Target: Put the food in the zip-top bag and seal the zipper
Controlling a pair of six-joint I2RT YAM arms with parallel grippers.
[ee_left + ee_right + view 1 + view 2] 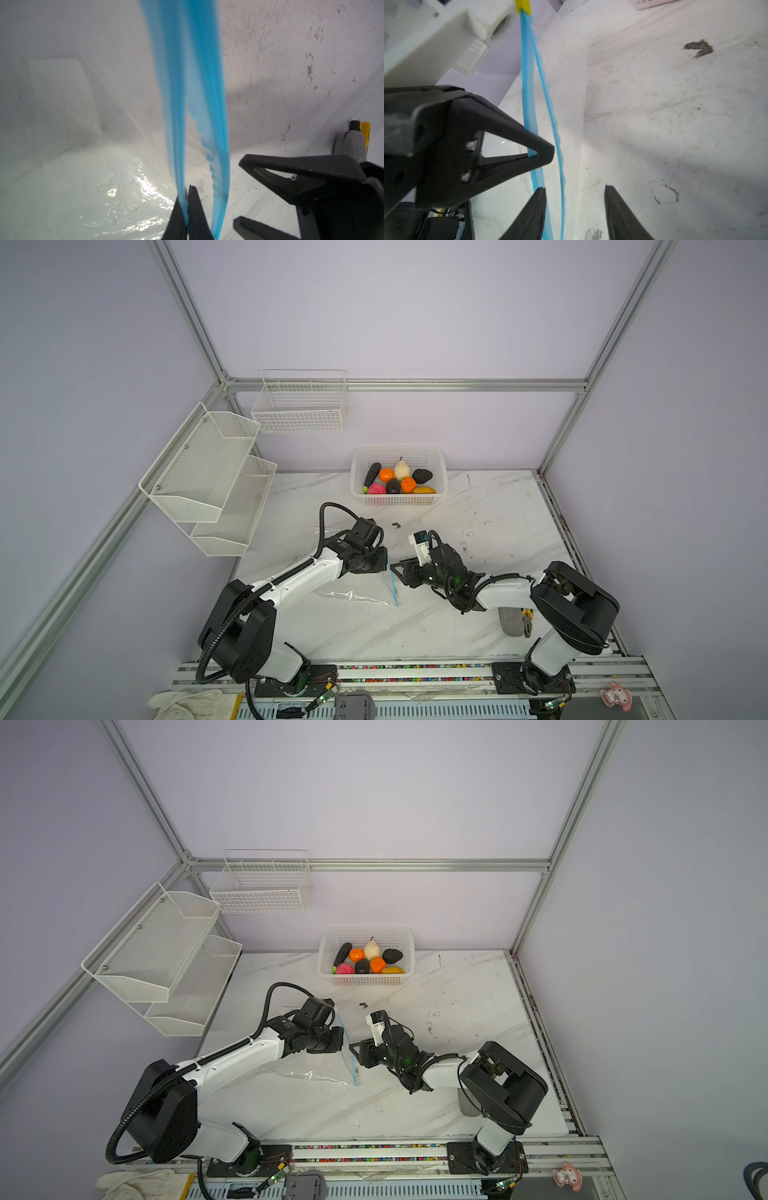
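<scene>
Marble table (457, 626); left hand (187, 199) pinches zipper (176, 104).

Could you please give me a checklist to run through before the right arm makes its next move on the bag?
1. The left gripper is shut on one lip of the zipper: ok.
2. The zip-top bag has its mouth parted, lips apart: ok.
3. The right gripper has open jaws: ok.
4. The free lip lies fully between those jaws: cannot tell; the right wrist view suggests it, but the depth is unclear.
5. The yellow slider sits at one end of the zipper, not mid-track: ok.
6. The food is in the bag: not ok; all of it lies in the basket.
</scene>
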